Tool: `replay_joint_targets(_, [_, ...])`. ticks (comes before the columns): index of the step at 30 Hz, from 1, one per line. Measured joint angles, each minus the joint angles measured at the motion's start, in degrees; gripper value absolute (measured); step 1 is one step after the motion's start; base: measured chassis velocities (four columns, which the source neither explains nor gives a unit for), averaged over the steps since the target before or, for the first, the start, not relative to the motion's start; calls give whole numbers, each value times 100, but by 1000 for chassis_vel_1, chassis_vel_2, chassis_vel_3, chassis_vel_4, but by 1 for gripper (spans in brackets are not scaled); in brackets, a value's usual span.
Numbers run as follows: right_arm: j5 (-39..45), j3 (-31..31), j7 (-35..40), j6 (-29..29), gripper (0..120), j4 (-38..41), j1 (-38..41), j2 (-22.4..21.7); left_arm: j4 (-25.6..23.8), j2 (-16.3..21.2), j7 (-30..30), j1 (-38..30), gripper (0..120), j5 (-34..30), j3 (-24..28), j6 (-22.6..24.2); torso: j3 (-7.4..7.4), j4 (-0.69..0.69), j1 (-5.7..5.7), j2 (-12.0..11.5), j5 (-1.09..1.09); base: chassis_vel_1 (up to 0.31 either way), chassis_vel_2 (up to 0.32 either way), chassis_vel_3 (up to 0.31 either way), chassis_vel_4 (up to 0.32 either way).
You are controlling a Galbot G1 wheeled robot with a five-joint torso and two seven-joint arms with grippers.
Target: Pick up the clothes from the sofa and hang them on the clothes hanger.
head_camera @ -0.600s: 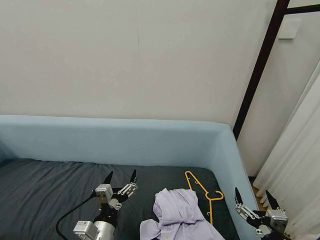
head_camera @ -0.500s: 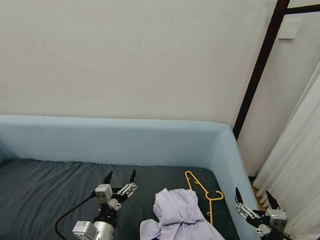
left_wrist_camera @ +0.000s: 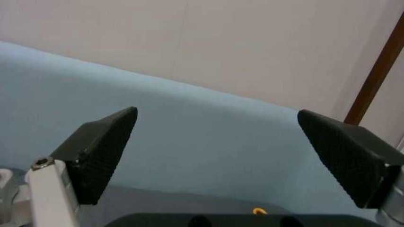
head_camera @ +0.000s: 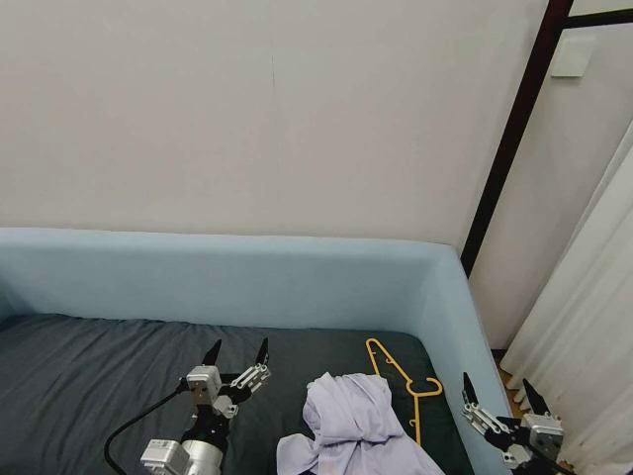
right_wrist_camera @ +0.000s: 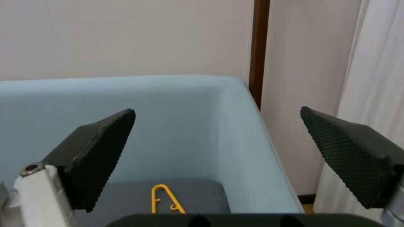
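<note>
A crumpled lilac garment [head_camera: 354, 426] lies on the sofa's dark seat [head_camera: 79, 371], near the right armrest. An orange clothes hanger [head_camera: 401, 384] lies flat just right of it, partly tucked under the cloth; one shoulder end shows in the right wrist view [right_wrist_camera: 162, 199]. My left gripper [head_camera: 238, 352] hovers open over the seat, left of the garment, with nothing between its fingers. My right gripper [head_camera: 497, 388] stands open beyond the right armrest, at the bottom right corner of the head view, also holding nothing.
The light blue sofa back [head_camera: 227, 277] and right armrest [head_camera: 450, 356] fence the seat. A dark door frame [head_camera: 509, 139] and white curtain [head_camera: 584, 346] stand to the right. A black cable [head_camera: 134, 426] loops by my left arm.
Both grippers have sunk very slightly in the head view. The garment and hanger lie as before.
</note>
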Motion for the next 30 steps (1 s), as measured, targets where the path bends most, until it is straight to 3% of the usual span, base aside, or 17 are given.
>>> replay_joint_targets(13, [198, -18, -24, -14, 100, -25, 2, -147, -19, 64, 14, 22, 100, 5, -34, -31, 0, 0, 0, 0, 0, 0, 0, 0, 0])
replay_joint_targets(16, [816, 8, 59, -278, 100, 70, -27, -710, 31, 173, 14, -24, 100, 4, -47, -36, 0, 0, 0, 0, 0, 0, 0, 0, 0])
replay_joint_targets(19, [1089, 18, 134, -429, 100, 130, -31, -943, 53, 205, 14, -39, 100, 2, -48, -37, 0, -1, 0, 0, 0, 0, 0, 0, 0])
replay_joint_targets(23, [2285, -45, 279, -1029, 100, 12, 242, -1669, 127, 306, 27, -59, 100, 25, -99, -47, 0, -2, 0, 0, 1, 0, 0, 0, 0])
replay_joint_targets(24, [2285, -45, 279, -1029, 100, 12, 242, -1669, 127, 306, 27, -59, 100, 25, -99, -47, 0, -2, 0, 0, 1, 0, 0, 0, 0])
replay_joint_targets(30, [3443, -390, 58, -1411, 100, -888, 1428, -2224, 326, 320, 127, 57, 100, 54, -232, -285, 1, 1, 0, -1, 2, 0, 0, 0, 0])
